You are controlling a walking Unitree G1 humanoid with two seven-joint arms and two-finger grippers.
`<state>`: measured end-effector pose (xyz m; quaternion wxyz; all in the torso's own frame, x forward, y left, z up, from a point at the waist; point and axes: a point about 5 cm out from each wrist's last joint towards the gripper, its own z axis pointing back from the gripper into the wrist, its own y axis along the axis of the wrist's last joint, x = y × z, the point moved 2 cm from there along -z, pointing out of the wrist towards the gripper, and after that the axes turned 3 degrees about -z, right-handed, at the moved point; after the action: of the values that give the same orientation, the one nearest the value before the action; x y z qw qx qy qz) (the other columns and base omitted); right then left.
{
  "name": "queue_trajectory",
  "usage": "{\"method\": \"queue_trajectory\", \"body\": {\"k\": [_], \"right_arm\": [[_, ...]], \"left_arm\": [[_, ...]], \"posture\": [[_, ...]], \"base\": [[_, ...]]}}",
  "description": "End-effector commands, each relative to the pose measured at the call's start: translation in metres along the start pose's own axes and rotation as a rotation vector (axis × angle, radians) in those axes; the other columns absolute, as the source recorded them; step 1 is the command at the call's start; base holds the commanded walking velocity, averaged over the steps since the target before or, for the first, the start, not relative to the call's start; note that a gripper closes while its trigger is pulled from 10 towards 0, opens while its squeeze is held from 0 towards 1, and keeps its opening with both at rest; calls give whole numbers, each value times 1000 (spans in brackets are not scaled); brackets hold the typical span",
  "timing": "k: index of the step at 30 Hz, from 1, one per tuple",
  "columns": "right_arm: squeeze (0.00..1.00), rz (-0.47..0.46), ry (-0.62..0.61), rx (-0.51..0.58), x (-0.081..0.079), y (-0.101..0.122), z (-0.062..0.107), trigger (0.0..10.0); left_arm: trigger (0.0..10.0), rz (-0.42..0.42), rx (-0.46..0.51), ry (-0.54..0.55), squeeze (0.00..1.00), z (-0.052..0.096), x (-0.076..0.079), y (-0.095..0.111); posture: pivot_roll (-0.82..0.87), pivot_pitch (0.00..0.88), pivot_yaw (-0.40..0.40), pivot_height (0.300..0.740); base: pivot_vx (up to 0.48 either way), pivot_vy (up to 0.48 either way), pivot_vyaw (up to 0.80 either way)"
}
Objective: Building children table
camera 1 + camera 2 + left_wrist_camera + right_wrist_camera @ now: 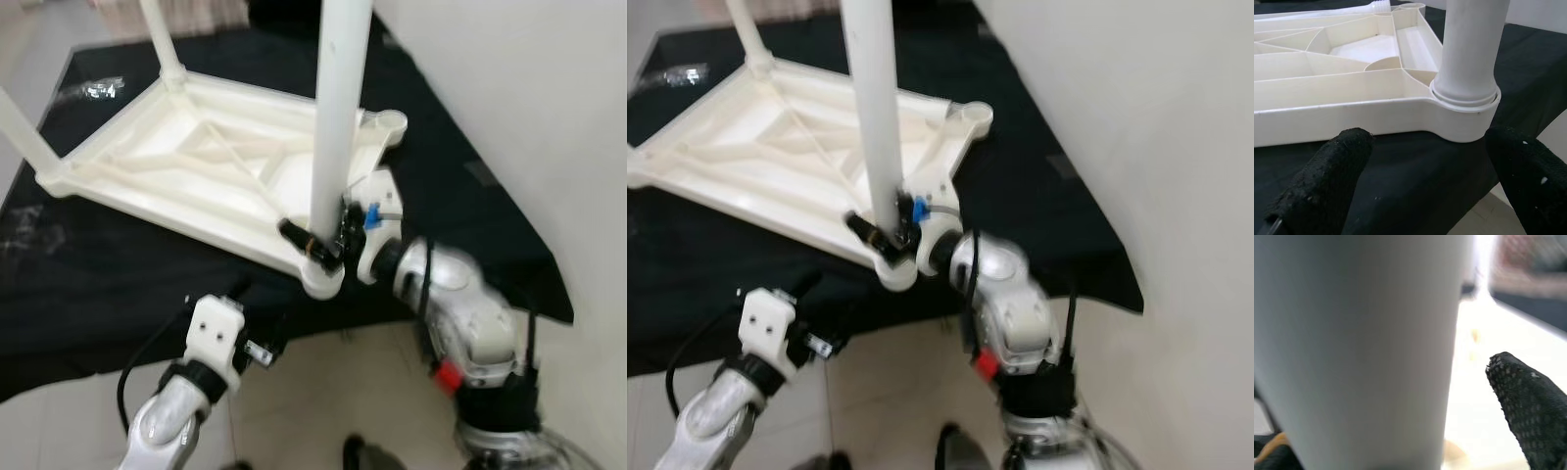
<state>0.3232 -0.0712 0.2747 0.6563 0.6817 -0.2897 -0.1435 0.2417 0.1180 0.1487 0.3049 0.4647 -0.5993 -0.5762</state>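
The right claw (pixel 328 240) is wrapped around the foot of the tall white plastic tube leg (pixel 338 117), its two black fingers (pixel 1528 406) straddling the tube with a gap between the leg and one of them, so it reads as open around the leg just above the socket. That leg stands upright, long axis vertical, seated in the round corner socket (pixel 1466 115) of the upturned cream plastic children's tabletop (pixel 196 166), the corner nearest the robot. Everything turns on that: the leg rises straight from the socket, and the right arm is the one on it.

The left claw (pixel 257 345) hovers just short of the same socket, lower and on the robot's side of it, fingers (pixel 1327 181) spread wide and holding nothing, the socket framed between them in the left wrist view. It looks ready to brace the corner, though it touches nothing.

Beyond the socket, the tabletop lies underside-up on a black cloth (pixel 118 284) with its ribs showing. Two more white legs (pixel 162 39) stand at the far corners; the corner nearest the wall (pixel 390 122) looks unfilled. Judging by that, the build is well along, and this leg probably needs pressing or twisting home.
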Motion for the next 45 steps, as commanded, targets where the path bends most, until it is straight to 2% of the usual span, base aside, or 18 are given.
{"method": "queue_trajectory", "body": {"k": [1,2,3,4,15,16,17,27,32,33,34,35,36,37,39,40,42,45], "right_arm": [[1000,-22,102,11,0,-3,1,10000],[1000,-22,102,11,0,-3,1,10000],[639,3,163,14,3,2,2,10000],[0,16,217,14,5,4,2,10000],[0,10,454,21,8,12,4,10000],[0,4,492,26,10,14,4,8667],[0,-5,515,30,13,16,4,0],[0,-9,511,24,28,8,6,0],[0,-23,409,-42,28,-13,11,0],[0,-31,369,-68,27,-22,13,0],[0,-17,145,-169,28,-46,11,0],[0,-17,145,-169,28,-46,11,0],[0,-34,-277,-248,34,-70,24,0],[0,-34,-277,-248,34,-70,24,0],[0,-87,-493,-404,-18,-110,50,0],[0,-152,-480,-424,-41,-118,49,0],[0,-159,-417,-397,-51,-114,38,0],[0,-140,-410,-335,-41,-100,15,0]], "left_arm": [[10000,3,-31,6,0,4,0,-7],[10000,3,-31,6,0,4,0,-7],[10000,4,-31,6,0,4,1,-7],[10000,4,-30,7,0,4,1,-6],[10000,8,-28,9,0,5,2,-5],[10000,9,-29,7,0,5,2,-5],[10000,10,-29,6,0,6,3,-5],[10000,15,-33,-2,0,8,5,-6],[10000,17,-36,-5,0,9,7,-7],[10000,17,-37,-5,0,10,7,-7],[10000,17,-39,-2,0,12,8,-8],[10000,17,-39,-2,0,12,8,-8],[10000,16,-40,0,0,13,7,-9],[10000,16,-40,0,0,13,7,-9],[10000,14,-40,5,0,13,5,-8],[10000,10,-42,9,0,13,3,-9],[10000,6,-43,5,0,12,3,-9],[10000,9,-51,-14,0,11,2,-11]], "posture": [[40,244,-4,740],[40,244,-4,740],[43,244,-5,740],[47,246,-5,740],[63,250,-1,740],[62,253,0,740],[61,255,3,740],[57,247,10,740],[43,241,-7,740],[41,240,-11,740],[36,238,-20,740],[36,238,-20,740],[20,234,-45,740],[20,234,-45,740],[37,234,-31,740],[13,241,-3,740],[19,239,3,740],[17,229,12,740]], "base": [[0,0,0],[0,0,0],[0,0,0],[0,0,0],[0,0,0],[0,0,0],[0,0,0],[0,0,0],[0,0,0],[0,0,0],[0,0,0],[0,0,0],[0,0,0],[0,0,0],[0,0,0],[0,0,0],[0,0,0],[0,0,0]]}}
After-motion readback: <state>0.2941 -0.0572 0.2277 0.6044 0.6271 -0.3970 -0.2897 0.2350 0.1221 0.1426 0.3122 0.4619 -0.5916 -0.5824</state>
